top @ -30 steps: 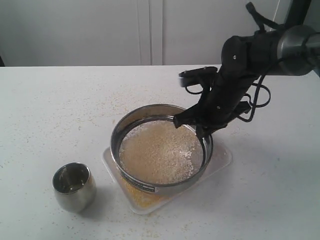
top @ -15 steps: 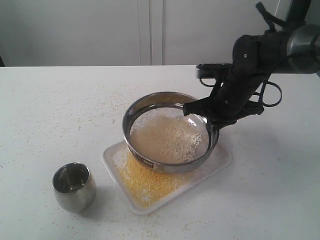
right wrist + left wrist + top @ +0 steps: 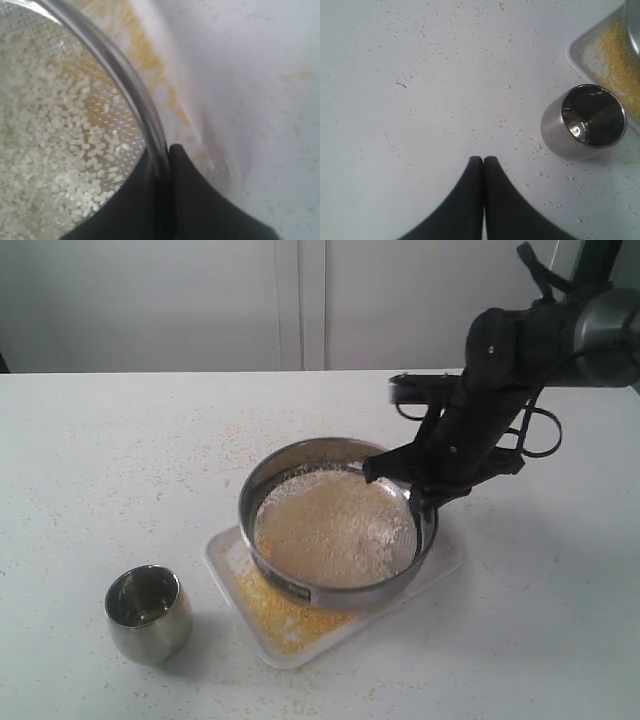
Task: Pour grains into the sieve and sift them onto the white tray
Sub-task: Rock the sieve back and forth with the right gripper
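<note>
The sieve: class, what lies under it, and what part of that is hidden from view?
Under the sieve lies the white tray, with fine yellow meal showing at its near end. The tray's middle, and any meal there, is covered by the sieve.

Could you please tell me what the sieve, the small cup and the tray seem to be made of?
The wide round sieve: steel, likely, by its grey sheen, with fine mesh. The small rounded cup: polished metal, mirror-like reflections. The flat white rectangular tray: probably smooth plastic; uncertain.
</note>
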### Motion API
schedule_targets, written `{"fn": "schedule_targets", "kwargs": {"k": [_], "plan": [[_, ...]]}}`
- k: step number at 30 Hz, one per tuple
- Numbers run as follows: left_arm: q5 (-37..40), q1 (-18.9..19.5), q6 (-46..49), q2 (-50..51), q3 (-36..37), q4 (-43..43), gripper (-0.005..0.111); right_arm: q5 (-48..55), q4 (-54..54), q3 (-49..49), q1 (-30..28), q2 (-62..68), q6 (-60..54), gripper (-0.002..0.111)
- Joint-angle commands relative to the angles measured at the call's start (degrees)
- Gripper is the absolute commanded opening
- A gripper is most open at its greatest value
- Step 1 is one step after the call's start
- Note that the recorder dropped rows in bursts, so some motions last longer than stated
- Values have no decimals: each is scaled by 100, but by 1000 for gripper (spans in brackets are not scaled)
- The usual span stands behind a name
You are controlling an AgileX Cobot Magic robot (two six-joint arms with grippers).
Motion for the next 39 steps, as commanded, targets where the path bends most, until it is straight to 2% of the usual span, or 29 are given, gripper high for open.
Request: {"fn": "schedule_targets", "kwargs": {"k": [1, 2, 5, 7, 10, 12, 13, 15, 17, 20, 22, 26, 28, 30, 32, 36, 38, 39], "plan": [[31, 19, 3, -36, 38, -31, 0, -364, -471, -33, -121, -30, 1426, 0], [31, 19, 3, -36, 38, -31, 0, -377, -258, -33, -155, -20, 1425, 0], [31, 19, 3, -36, 38, -31, 0, 62, 614, -33, 74, -20, -227, 0], [31, 19, 3, -36, 38, -31, 0, 138, 346, -33, 198, -45, -629, 0], [31, 19, 3, -36, 38, -31, 0, -302, -735, -33, 72, -33, 1013, 0], [31, 19, 3, -36, 38, -31, 0, -362, -712, -33, -52, -25, 1723, 0], [31, 19, 3, -36, 38, -31, 0, -310, -516, -33, -52, -25, 1473, 0], [31, 19, 3, -36, 38, -31, 0, -10, 53, -33, 163, -51, 223, 0], [31, 19, 3, -36, 38, -31, 0, 42, -90, -33, 291, -87, -186, 0], [31, 19, 3, -36, 38, -31, 0, -391, -828, -33, 126, -58, 1247, 0], [31, 19, 3, -36, 38, -31, 0, -449, -696, -33, 5, -33, 1684, 0], [31, 19, 3, -36, 38, -31, 0, 177, 396, -33, 218, -33, -364, 0], [31, 19, 3, -36, 38, -31, 0, 21, -42, -33, 227, -21, -116, 0], [31, 19, 3, -36, 38, -31, 0, -301, -473, -33, 58, -6, 960, 0], [31, 19, 3, -36, 38, -31, 0, -363, -269, -33, -57, 31, 1382, 0], [31, 19, 3, -36, 38, -31, 0, 291, 693, -33, 222, 4, -593, 0], [31, 19, 3, -36, 38, -31, 0, 105, 297, -33, 266, -32, -485, 0], [31, 19, 3, -36, 38, -31, 0, -114, -15, -33, 217, -32, 32, 0]]}}
